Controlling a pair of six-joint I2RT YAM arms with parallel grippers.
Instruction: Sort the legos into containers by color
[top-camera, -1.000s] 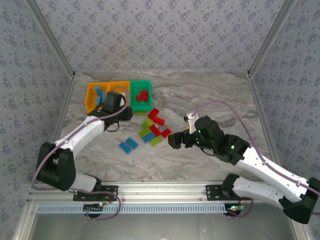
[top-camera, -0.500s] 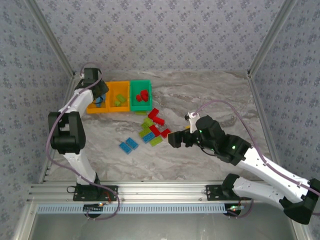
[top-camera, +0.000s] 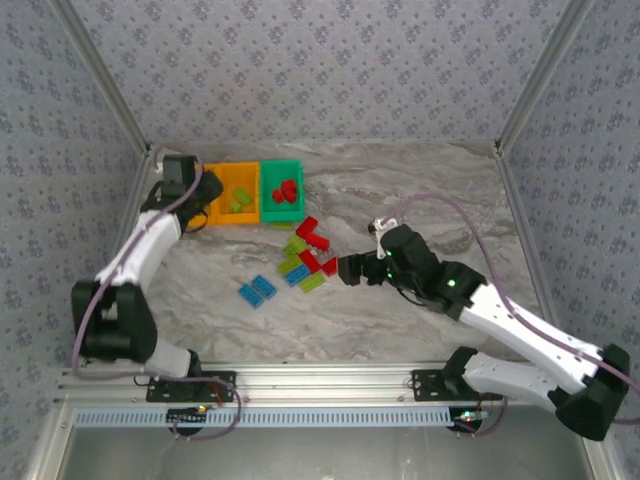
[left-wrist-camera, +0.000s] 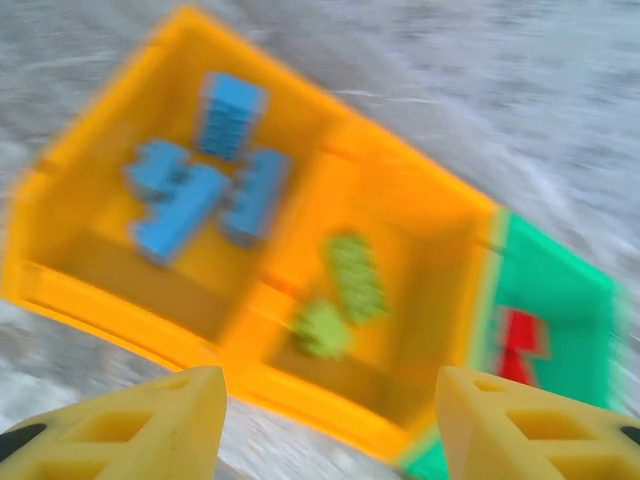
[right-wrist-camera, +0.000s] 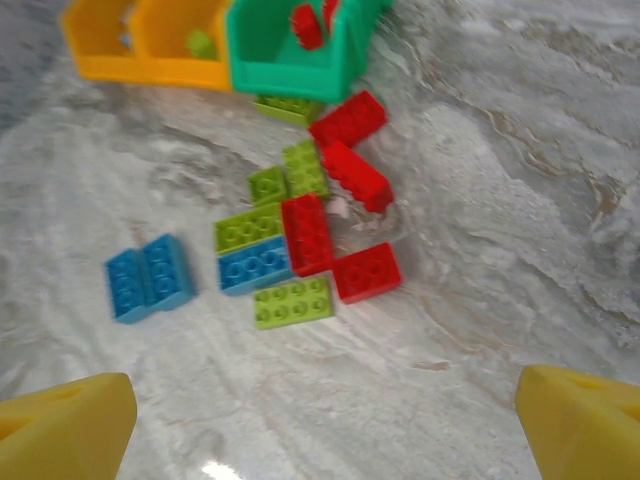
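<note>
The containers stand joined at the back left: a left orange bin (left-wrist-camera: 150, 200) holding blue legos (left-wrist-camera: 205, 185), a middle orange bin (top-camera: 238, 195) holding lime ones (left-wrist-camera: 345, 285), and a green bin (top-camera: 282, 192) holding red ones (left-wrist-camera: 520, 335). My left gripper (top-camera: 200, 190) hovers at the left bin, open and empty; its view is blurred. Loose red, lime and blue legos (top-camera: 305, 255) lie in a pile in front of the green bin, with two blue bricks (right-wrist-camera: 148, 277) apart to the left. My right gripper (top-camera: 348, 270) is open just right of the pile, nearest a red brick (right-wrist-camera: 365, 272).
A lime brick (right-wrist-camera: 285, 105) lies against the green bin's front wall. Bare marble tabletop (top-camera: 420, 190) stretches to the right and to the front of the pile. Patterned walls and metal frame posts close in the table on three sides.
My left gripper has swung left from above the middle bin to the left bin, and its jaws have opened. The right gripper has barely moved.
</note>
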